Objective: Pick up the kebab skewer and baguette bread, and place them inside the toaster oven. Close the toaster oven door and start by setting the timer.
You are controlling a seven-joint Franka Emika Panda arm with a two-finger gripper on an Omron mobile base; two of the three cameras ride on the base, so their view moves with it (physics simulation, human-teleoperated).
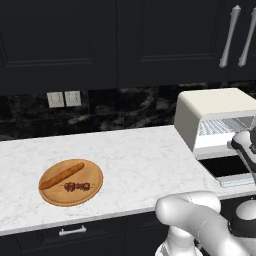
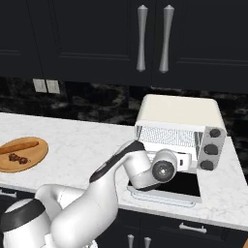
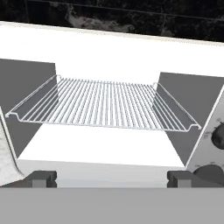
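The toaster oven (image 1: 215,117) stands at the right of the left base view, a boxy cream-white unit with a rounded top on the pale marbled worktop (image 1: 135,160) against the dark backsplash. Its door (image 2: 167,189) is swung down flat in front of it, the dark glass panel facing up in the lower middle of the right base view, with three dark knobs (image 2: 211,149) stacked on the oven's right side. In the hand view the open cavity sits dead ahead, its wire rack (image 3: 103,105) bare and level across the middle of the frame between grey side walls. The end effector (image 3: 112,178) shows at the bottom of that view with its two dark fingertips (image 3: 41,178) spread wide apart and nothing between them. At the lower left of the left base view a round wooden board (image 1: 71,182) rests on the worktop, well apart from the oven. On it the baguette bread (image 1: 61,175), a slim orange-brown stick with rounded ends, lies diagonally, and the kebab skewer (image 1: 77,187), shorter and threaded with dark red chunks, lies just beside it toward the board's near edge.
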